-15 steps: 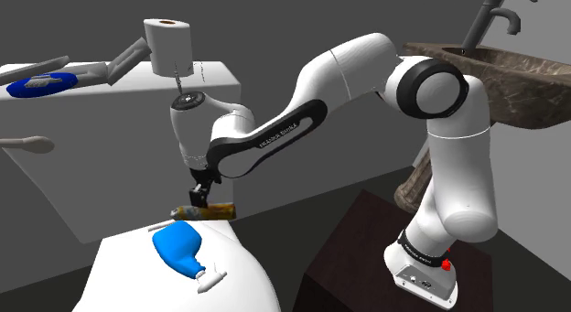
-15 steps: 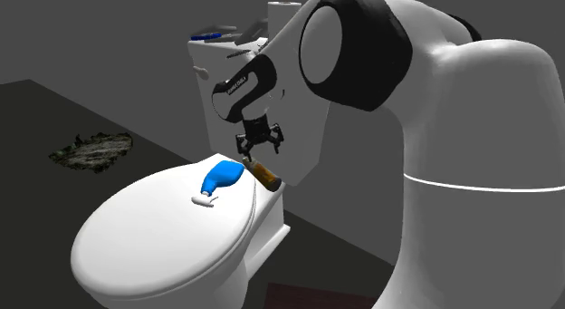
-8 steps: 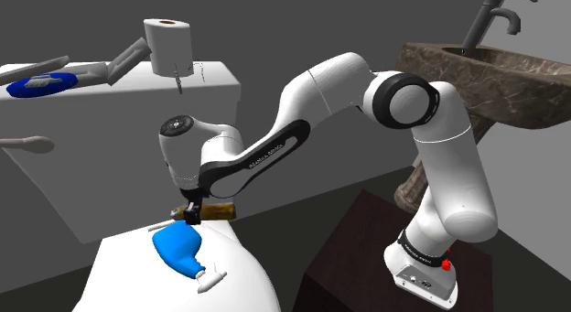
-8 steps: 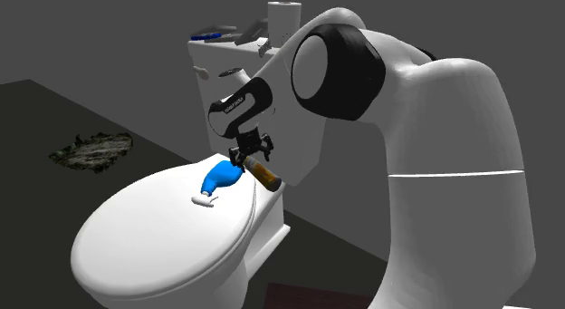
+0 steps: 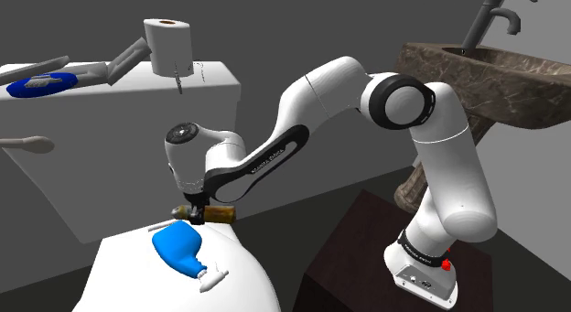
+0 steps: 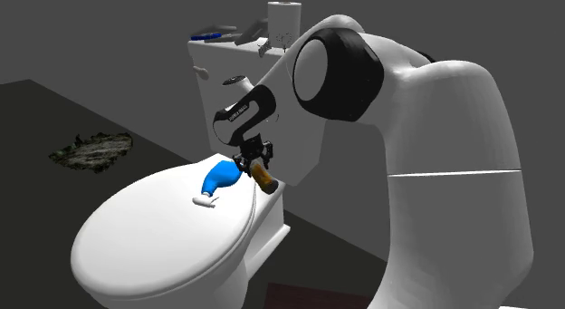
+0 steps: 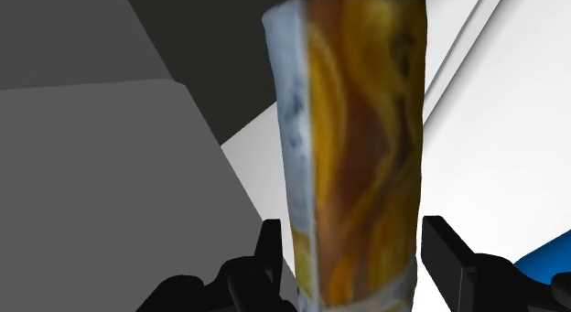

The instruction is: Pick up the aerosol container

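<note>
The arm (image 5: 320,91) folds low over the toilet lid (image 5: 137,274) with its wrist pointing down. The gripper (image 5: 194,212) has its fingers (image 7: 270,251) spread apart, straddling the lying orange-brown aerosol can (image 7: 361,127).

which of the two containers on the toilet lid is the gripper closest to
The orange-brown can, lying at the back of the lid: the gripper straddles it, fingers open. The blue bottle lies beside it, outside the fingers.

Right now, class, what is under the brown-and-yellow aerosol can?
The white toilet lid, near its back edge; the aerosol can lies on its side there. Where they touch is hidden by the can and the tool.
</note>
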Motion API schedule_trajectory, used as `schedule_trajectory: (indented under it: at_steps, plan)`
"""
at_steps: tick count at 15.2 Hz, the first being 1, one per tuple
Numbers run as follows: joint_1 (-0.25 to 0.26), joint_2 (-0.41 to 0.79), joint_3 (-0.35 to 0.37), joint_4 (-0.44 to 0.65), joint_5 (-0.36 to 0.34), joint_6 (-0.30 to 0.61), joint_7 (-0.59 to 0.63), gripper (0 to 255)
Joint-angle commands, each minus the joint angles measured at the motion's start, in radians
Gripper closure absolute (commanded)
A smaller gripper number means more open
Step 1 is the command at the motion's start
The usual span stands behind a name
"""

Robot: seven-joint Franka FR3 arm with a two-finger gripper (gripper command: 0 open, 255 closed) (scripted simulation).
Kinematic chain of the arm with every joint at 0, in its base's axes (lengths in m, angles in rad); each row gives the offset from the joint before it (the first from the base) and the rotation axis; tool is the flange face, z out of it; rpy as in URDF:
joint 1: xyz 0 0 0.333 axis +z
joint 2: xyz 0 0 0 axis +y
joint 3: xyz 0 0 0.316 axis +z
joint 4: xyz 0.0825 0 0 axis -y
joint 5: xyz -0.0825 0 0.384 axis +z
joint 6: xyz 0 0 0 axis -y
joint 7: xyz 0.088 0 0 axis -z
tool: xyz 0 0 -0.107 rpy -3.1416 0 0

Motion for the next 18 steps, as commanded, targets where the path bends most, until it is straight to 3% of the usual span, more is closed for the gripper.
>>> schedule_trajectory:
  at_steps: [1,18]
  plan:
    - [-0.006,0.01,-0.009,-0.006,-0.001,0.0,0.001,255]
    - [-0.02,-0.067,0.029,0.042,0.049,-0.118,-0.043,255]
